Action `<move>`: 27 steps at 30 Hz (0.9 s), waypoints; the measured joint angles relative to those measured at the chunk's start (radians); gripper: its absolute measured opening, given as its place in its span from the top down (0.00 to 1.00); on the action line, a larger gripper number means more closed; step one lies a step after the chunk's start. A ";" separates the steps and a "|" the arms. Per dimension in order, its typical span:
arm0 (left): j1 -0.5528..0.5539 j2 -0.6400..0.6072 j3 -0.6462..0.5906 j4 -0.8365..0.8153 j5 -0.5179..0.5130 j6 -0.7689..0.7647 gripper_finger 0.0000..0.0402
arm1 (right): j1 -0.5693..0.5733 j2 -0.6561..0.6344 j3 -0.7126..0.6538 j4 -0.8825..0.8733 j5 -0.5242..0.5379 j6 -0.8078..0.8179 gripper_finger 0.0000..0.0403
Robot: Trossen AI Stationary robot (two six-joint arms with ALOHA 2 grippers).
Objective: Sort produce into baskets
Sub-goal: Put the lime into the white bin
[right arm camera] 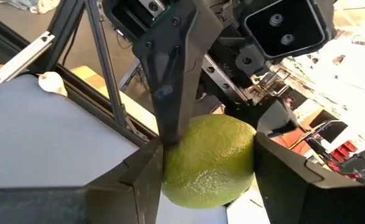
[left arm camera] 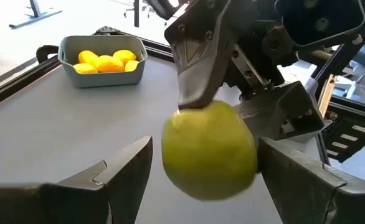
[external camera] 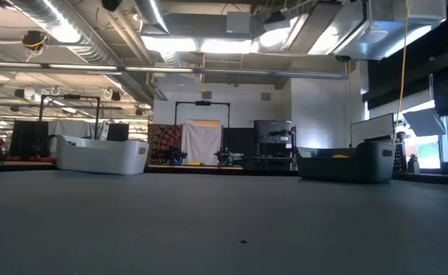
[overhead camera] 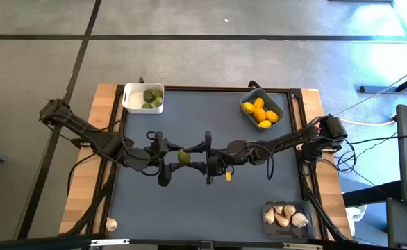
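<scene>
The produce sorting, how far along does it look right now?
Mostly done: green fruits sit in the white basket, lemons fill the blue-grey basket, and garlic bulbs lie in the dark grey basket. In hand: one green fruit at mid-table, gripped by the right claw, with the left claw open around it. Left: a garlic bulb loose near the table's front left corner.

Both arms met at the frame's centre, the left gripper (overhead camera: 170, 158) and right gripper (overhead camera: 202, 157) crowding one green fruit (overhead camera: 183, 156) and blocking passage across the middle. Open mat (overhead camera: 210, 118) lay between the white basket (overhead camera: 131, 97) upper left and the blue-grey basket (overhead camera: 262, 109) upper right. The lower centre stood free; the dark grey basket (overhead camera: 285, 215) filled the lower right.
</scene>
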 joint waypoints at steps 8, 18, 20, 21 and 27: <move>0.012 0.012 0.000 0.044 0.014 0.081 0.48 | 0.000 -0.002 0.000 0.000 -0.012 0.001 0.48; 0.013 -0.027 0.000 -0.008 0.028 0.135 0.55 | 0.025 -0.022 0.002 -0.044 0.100 0.135 0.32; 0.013 -0.066 0.000 -0.065 -0.002 0.127 0.54 | 0.051 -0.055 0.002 -0.100 0.184 0.201 0.28; 0.014 -0.087 0.000 -0.106 -0.029 0.115 0.53 | 0.067 -0.073 0.002 -0.142 0.223 0.231 0.27; 0.104 -0.230 0.000 -0.384 -0.174 0.029 0.52 | 0.136 -0.110 0.003 -0.508 0.405 0.471 0.24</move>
